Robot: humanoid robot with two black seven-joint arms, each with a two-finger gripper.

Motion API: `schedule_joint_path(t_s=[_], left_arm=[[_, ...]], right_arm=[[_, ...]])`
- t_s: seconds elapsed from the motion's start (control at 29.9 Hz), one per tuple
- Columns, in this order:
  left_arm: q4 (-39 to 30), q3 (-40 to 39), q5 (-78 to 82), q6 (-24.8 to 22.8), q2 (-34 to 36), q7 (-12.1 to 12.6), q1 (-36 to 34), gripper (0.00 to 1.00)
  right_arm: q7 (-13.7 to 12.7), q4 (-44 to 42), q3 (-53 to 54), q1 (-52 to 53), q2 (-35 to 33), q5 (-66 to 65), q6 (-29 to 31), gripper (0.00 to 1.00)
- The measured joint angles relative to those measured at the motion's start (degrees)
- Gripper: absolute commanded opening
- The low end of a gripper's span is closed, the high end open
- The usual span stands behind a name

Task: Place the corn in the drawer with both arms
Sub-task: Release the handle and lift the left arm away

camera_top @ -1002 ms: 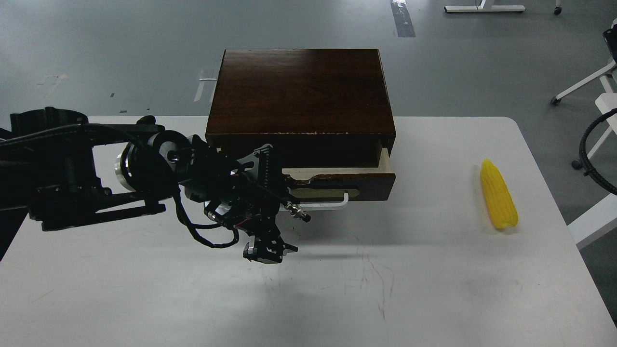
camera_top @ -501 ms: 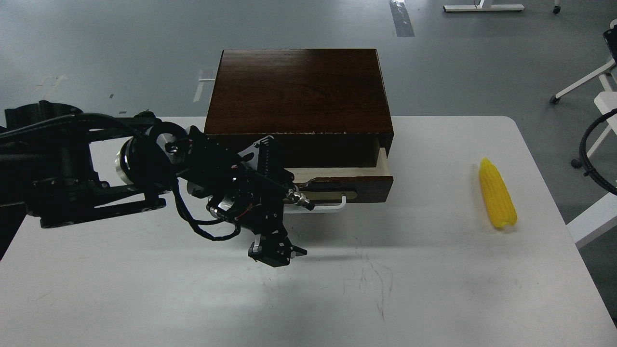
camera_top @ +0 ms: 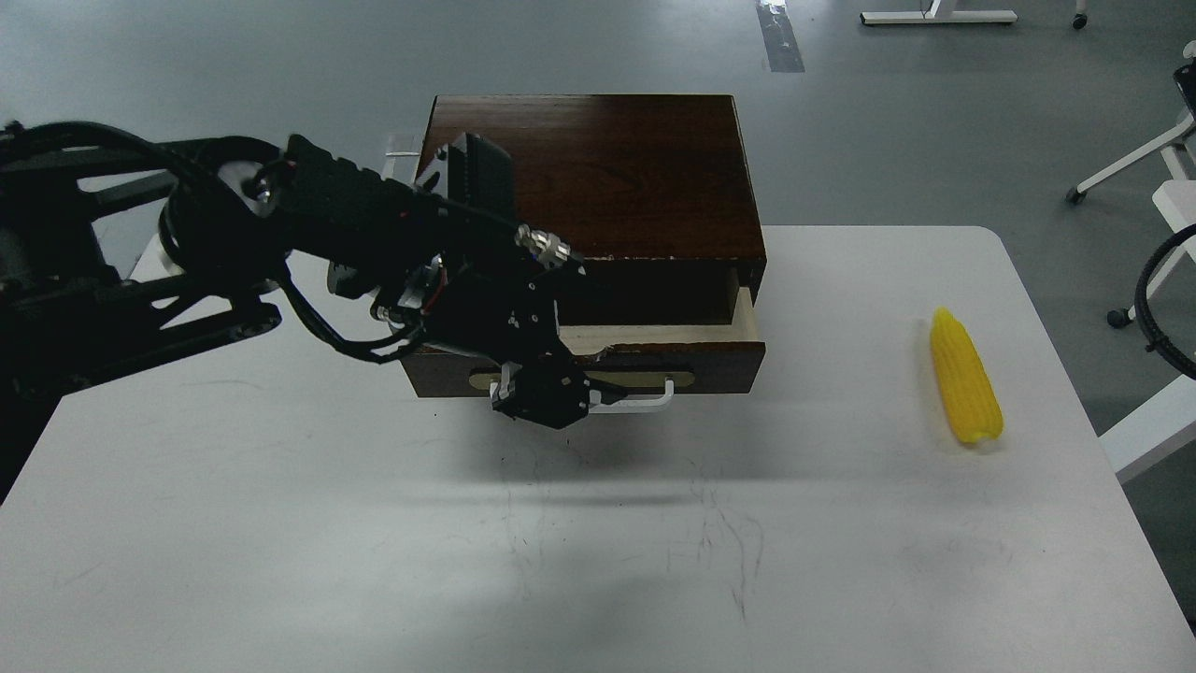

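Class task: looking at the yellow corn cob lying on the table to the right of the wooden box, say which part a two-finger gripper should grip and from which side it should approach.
Grip the corn around its middle, coming from above, fingers closing across its width. It lies flat, long axis pointing away, far tip tapered, so the ends probably hold worse.

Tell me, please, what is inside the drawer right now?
The drawer is only slightly open: a strip of pale interior wall shows, nothing else. The box covers the rest. The corn lies on the table.
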Motion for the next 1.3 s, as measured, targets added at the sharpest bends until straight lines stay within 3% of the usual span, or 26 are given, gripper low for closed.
schedule_joint_path(t_s=[0.33, 0.8, 1.07, 1.3], left_arm=[[17.5, -8.8, -56.6, 0.0, 3.0, 0.6, 3.8, 0.98], [48.0, -13.2, -107.0, 0.0, -7.1, 0.2, 10.4, 0.98], [50.7, -20.3, -114.8, 0.0, -10.2, 0.2, 14.1, 0.98], [50.7, -22.8, -115.1, 0.6, -10.4, 0.2, 15.8, 0.98]], right_arm=[[0.6, 3.0, -17.0, 9.4, -7.4, -10.8, 0.0, 1.0], [0.8, 10.3, -24.6, 12.5, -9.7, -54.4, 0.0, 1.0], [0.8, 11.2, -40.4, 12.3, -9.9, -66.7, -0.5, 1.0], [1.2, 11.0, -55.1, 12.0, -6.7, -70.2, -8.3, 1.0]])
